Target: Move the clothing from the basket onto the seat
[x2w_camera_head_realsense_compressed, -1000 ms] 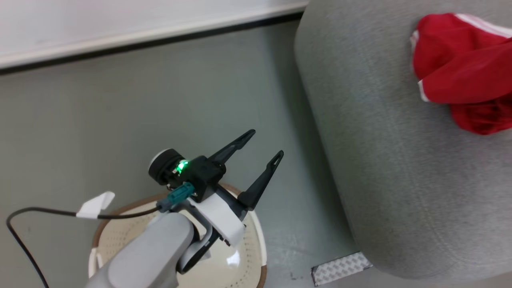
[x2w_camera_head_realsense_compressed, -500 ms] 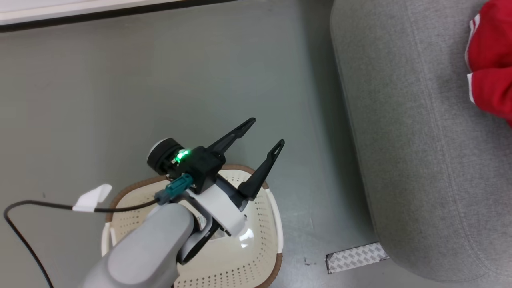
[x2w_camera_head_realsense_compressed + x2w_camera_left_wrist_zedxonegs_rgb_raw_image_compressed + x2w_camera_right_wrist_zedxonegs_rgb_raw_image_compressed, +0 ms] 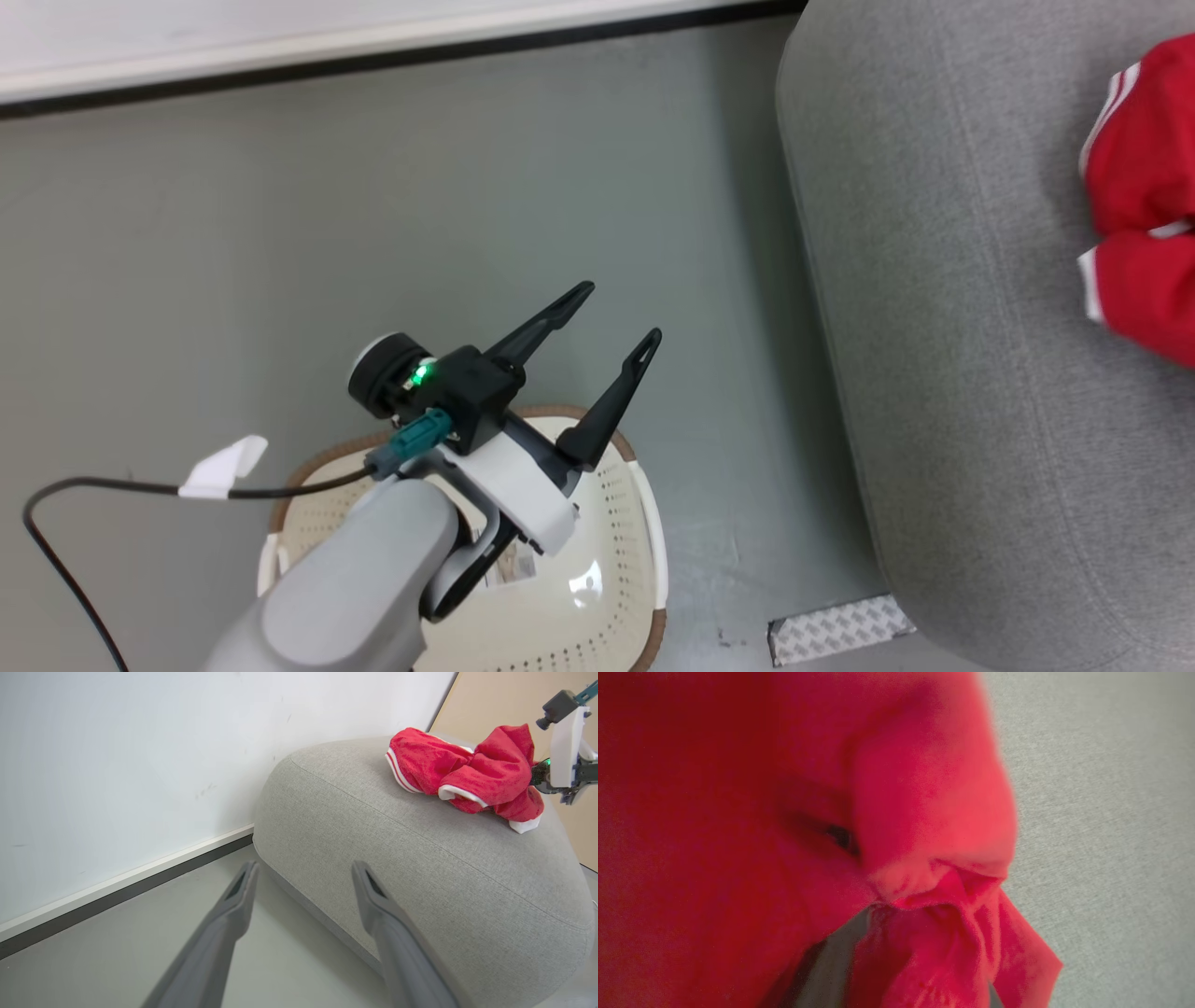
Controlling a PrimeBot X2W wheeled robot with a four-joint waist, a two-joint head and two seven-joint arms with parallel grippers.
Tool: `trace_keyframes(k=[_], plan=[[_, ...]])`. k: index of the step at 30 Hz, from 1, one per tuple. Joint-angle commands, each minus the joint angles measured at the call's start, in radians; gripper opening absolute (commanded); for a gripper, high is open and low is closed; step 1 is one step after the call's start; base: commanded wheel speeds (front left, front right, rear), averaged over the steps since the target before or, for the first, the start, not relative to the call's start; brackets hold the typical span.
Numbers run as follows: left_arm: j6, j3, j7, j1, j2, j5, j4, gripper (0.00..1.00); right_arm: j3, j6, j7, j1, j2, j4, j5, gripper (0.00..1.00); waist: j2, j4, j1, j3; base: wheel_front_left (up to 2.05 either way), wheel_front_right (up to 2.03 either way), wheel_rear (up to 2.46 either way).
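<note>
The head camera has turned a little in the last second, so the whole head view has slid sideways. The basket and the seat themselves have not moved. The red clothing (image 3: 467, 772) lies in a crumpled heap on top of the seat (image 3: 934, 373). The basket (image 3: 611, 509) stands on the floor near the seat, not touching it. More of the basket shows now than a second ago, and the part I can see has no red in it (the left arm hides some of the bottom).

The left gripper (image 3: 621, 311) still hangs over the basket, off to the side of the seat. Its fingers are wide apart with nothing between them. The right gripper (image 3: 567, 765) is up by the seat, right against the heap. Its camera is very close to the red cloth, and I cannot tell if its fingers are clamped on the cloth or loose.

I think the job is nearly done. What is left is likely for the right gripper to let go and pull away without dragging the heap off the seat.
</note>
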Motion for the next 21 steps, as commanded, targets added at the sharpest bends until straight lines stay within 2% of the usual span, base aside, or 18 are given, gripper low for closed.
trace_keyframes(k=[1,9,14,21], plan=[[-0.003,0.005,-0.007,0.018,-0.001,-0.005,0.005,1.00,0.015,-0.002,-0.011,0.015,-0.010,0.010,0.008,1.00,0.0000,-0.002,-0.0001,-0.027,0.00,0.00,0.00],[-0.003,0.033,-0.007,0.083,-0.020,-0.015,0.020,1.00,0.075,-0.002,-0.043,0.028,-0.053,0.022,0.017,1.00,0.0000,-0.012,-0.0001,-0.158,0.00,0.00,0.00],[-0.005,0.054,-0.007,0.131,-0.027,-0.019,0.023,1.00,0.102,-0.002,-0.025,0.043,-0.076,0.017,0.020,1.00,0.0000,-0.012,-0.0001,-0.233,0.00,0.00,0.00],[-0.006,0.095,-0.007,0.217,-0.041,-0.020,0.024,1.00,0.130,-0.002,0.089,0.089,-0.103,-0.017,0.048,1.00,0.0000,0.003,-0.0001,-0.336,0.00,0.00,0.00]])
